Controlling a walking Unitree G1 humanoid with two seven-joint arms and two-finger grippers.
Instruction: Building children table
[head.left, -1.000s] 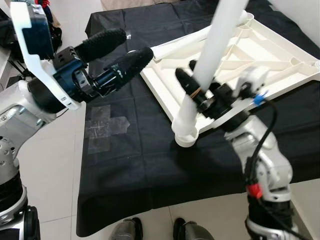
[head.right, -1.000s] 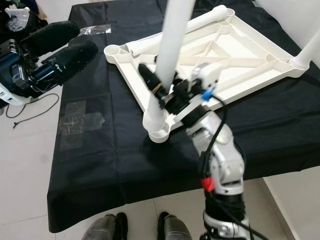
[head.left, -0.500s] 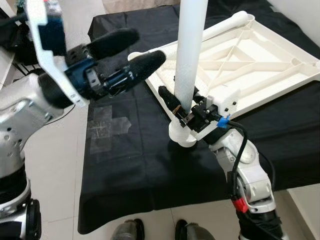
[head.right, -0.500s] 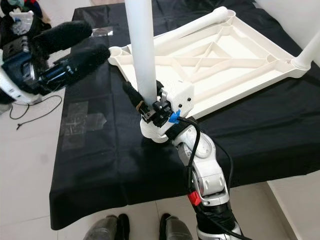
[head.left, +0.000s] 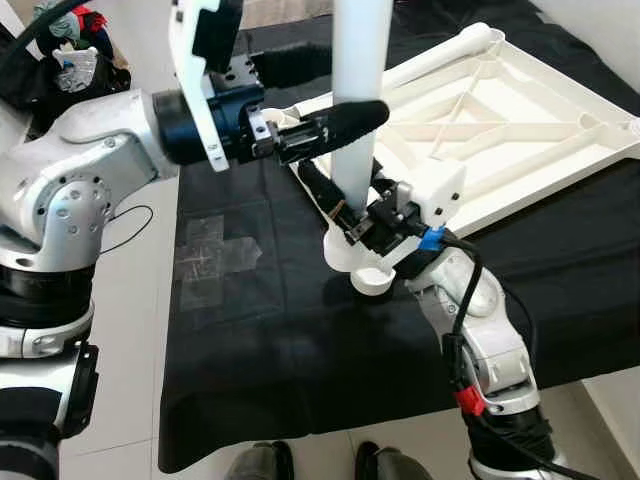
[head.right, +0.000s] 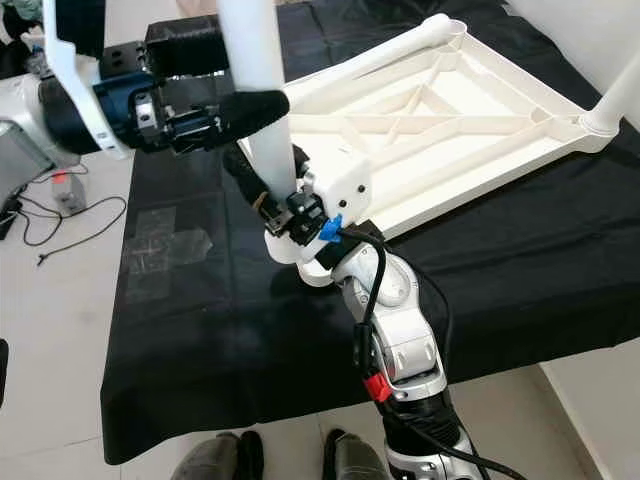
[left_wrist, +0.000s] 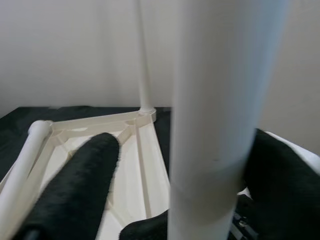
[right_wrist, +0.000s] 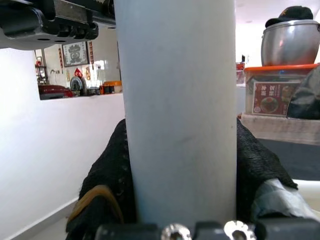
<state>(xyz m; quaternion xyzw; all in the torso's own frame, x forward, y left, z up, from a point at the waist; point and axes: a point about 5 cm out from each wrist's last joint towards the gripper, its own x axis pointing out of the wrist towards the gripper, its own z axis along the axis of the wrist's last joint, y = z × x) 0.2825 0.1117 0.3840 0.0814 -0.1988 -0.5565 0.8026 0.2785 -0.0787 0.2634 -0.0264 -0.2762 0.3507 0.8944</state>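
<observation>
The tabletop lies upside down on the black cloth, ribs upward, with one leg already standing at its far corner. A second leg is held nearly upright, its lower end off the near corner socket. The right gripper is clenched on the leg low down, just above the socket. The left gripper brackets the leg higher up, one finger on each side; whether those fingers press the leg cannot be told. The step in hand appears to be seating the leg. To do it well, the leg should be held plumb over the socket, the upper grip steadying against tilt while the lower grip drives straight down. A sideways push risks sliding the tabletop on the cloth or jamming the leg askew.
</observation>
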